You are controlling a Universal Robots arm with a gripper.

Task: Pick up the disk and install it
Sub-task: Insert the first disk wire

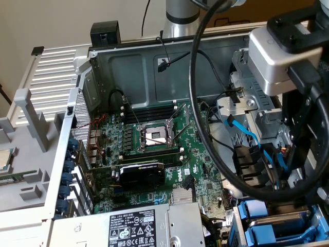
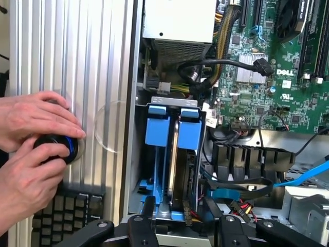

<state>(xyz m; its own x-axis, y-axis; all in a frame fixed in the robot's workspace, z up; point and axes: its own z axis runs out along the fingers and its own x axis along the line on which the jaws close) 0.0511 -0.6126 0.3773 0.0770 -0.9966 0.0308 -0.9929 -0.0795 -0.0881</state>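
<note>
The open computer case (image 1: 133,67) carries everything. The disk (image 2: 189,134) stands on edge in its drive bay (image 2: 134,170) just ahead of the gripper (image 2: 180,208). Power supply (image 2: 177,18) and motherboard (image 2: 288,77) lie beyond.

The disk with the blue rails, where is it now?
In the wrist view the disk stands on edge in the drive bay, beside the power supply; that bay sits low on the exterior view's right.
</note>
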